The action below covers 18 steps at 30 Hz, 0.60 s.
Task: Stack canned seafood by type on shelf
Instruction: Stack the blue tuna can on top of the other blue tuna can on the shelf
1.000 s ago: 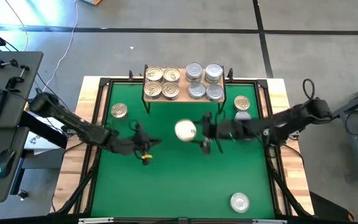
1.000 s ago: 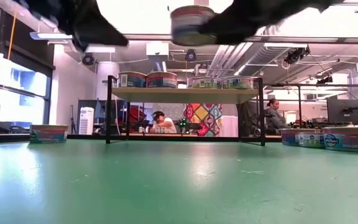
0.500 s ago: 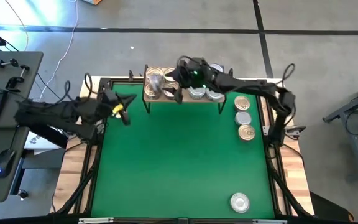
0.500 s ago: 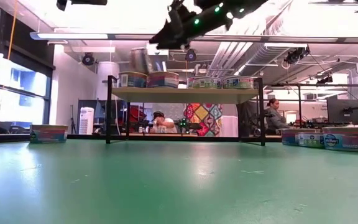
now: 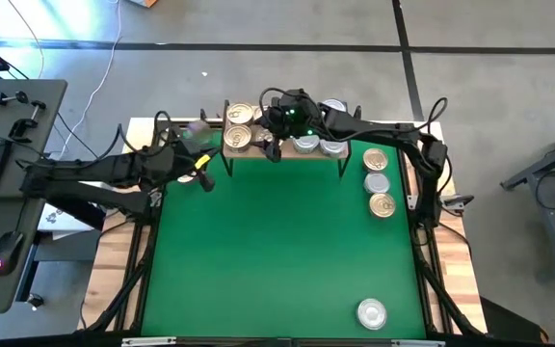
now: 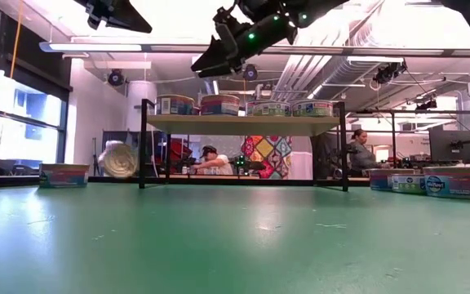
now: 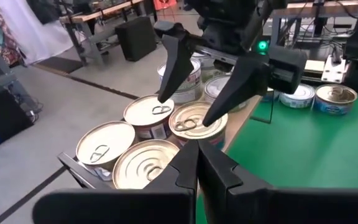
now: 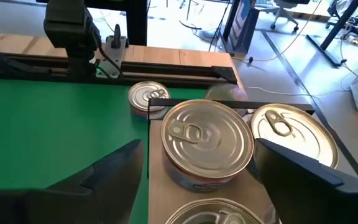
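The shelf (image 5: 287, 154) stands at the table's far edge. It bears gold-lidded canned seafood (image 7: 153, 111) on its left half and silver-lidded tins (image 5: 318, 145) on its right. My right gripper (image 8: 197, 146) hovers open just above the gold tins, one finger on either side of one tin (image 8: 207, 140), touching nothing. One loose tin (image 6: 119, 159) is on edge or in mid-air beside the shelf's left leg, seen blurred in the high view (image 5: 196, 135). My left gripper (image 5: 203, 178) hangs shut and empty above the table's far left.
Three tins (image 5: 378, 183) lie in a row on the table right of the shelf. One silver tin (image 5: 371, 311) sits near the front right. Another tin (image 8: 146, 98) rests on the table left of the shelf. People sit in the room beyond.
My right gripper has carried a tin from the table's middle up to the shelf's left end and let go of it. The tin lay tilted on the gold tins, then tumbled off the shelf's left end. My left gripper has risen and drawn back toward the table's far left.
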### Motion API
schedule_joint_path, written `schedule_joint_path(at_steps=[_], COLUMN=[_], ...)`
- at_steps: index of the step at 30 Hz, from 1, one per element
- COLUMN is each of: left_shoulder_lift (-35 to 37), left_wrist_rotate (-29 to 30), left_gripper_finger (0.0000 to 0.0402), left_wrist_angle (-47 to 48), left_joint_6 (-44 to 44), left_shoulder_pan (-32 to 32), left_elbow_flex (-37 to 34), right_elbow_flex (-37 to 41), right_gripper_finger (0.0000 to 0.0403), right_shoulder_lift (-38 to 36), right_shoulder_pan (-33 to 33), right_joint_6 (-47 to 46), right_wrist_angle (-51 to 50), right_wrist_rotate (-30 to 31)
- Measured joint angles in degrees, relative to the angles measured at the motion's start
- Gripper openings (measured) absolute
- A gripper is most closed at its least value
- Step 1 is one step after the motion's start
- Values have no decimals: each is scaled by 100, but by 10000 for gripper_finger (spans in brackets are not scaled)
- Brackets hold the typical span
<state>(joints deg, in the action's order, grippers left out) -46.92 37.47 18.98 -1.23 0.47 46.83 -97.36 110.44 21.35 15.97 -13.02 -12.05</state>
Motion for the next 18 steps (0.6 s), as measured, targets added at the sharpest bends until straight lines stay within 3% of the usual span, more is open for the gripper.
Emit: schedule_joint_path(at_steps=[10,18], left_shoulder_lift=[-11,-11], left_wrist_rotate=[0,508], left_gripper_finger=[0,0], left_wrist_angle=[6,690], left_joint_6=[-71,-748], left_shoulder_pan=[0,192], left_elbow_flex=[0,2], right_elbow_flex=[0,0], right_gripper_finger=[298,298], right_shoulder_lift=[-130,-555], right_shoulder_pan=[-160,-1116], right_joint_6=[105,735], right_wrist_angle=[-137,-990], right_wrist_rotate=[37,1303])
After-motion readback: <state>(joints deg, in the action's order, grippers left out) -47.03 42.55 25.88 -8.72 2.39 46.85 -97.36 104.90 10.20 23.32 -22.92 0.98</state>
